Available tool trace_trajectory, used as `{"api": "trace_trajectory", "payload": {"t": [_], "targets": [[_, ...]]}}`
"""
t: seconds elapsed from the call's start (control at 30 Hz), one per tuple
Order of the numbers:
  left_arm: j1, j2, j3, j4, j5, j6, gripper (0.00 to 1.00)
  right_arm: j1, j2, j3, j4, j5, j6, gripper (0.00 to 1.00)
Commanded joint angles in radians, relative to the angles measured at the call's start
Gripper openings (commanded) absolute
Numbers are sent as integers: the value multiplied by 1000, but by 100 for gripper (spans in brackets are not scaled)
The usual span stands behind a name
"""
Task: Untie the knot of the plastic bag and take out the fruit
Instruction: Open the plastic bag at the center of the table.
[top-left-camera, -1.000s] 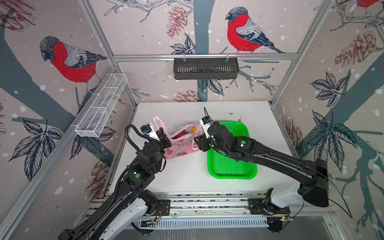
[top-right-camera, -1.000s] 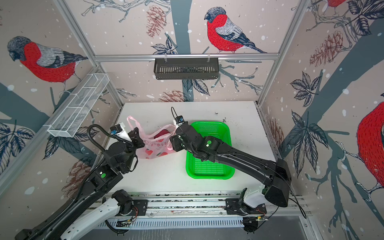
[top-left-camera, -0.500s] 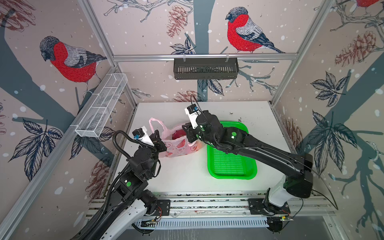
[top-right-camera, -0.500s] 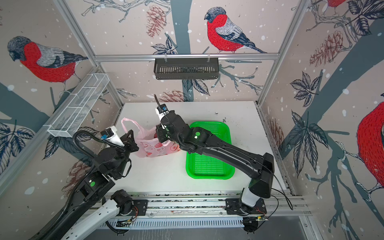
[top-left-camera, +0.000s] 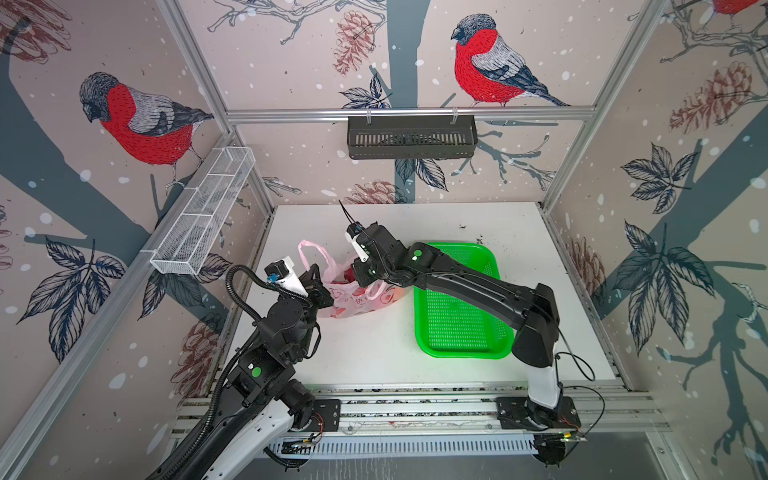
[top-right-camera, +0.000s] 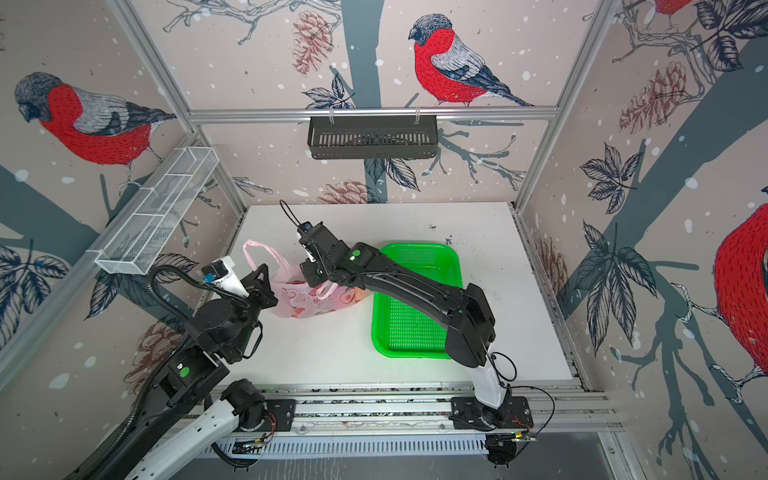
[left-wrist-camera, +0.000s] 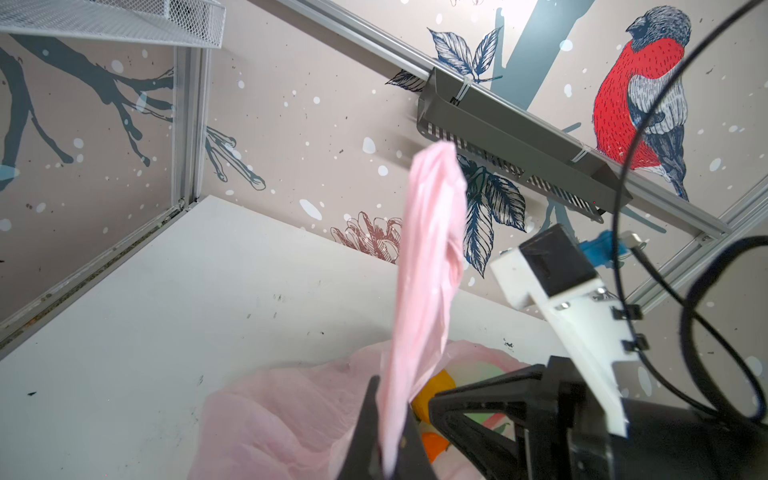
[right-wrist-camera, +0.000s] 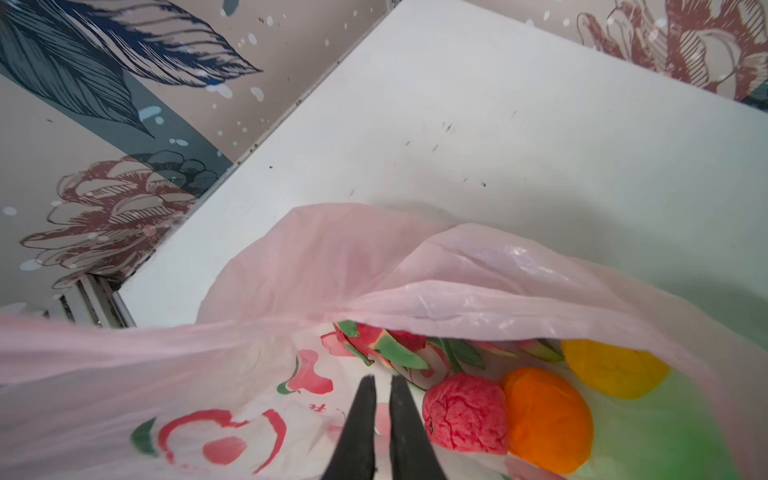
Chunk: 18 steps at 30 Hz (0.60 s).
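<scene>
Pink plastic bag (top-left-camera: 355, 300), handle (left-wrist-camera: 428, 257) between left fingers (left-wrist-camera: 365, 432) (right fingers (right-wrist-camera: 361, 424) together, beside fruit (right-wrist-camera: 465, 411))

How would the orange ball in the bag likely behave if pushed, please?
The orange ball looks round and smooth, so it would probably roll. It touches the bumpy red ball, which may block it. The thin plastic bag beneath likely crumples.
</scene>
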Motion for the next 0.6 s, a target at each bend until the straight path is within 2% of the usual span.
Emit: {"api": "trace_trajectory", "payload": {"t": [0.0,0.23,0.33,0.57], "targets": [[3,-19,-16,-18,1,-48,6,15,34,30,-104,-46,-20,12],[4,-98,-87,-83,-27,-119,6,74,-8,-167,-65,-101,12,11],[4,-134,-112,-114,-48,-145,6,89,-60,-304,1,-140,60,11],[4,-164,-151,-167,-66,-186,5,116,-154,-569,108,-130,185,11]]}}
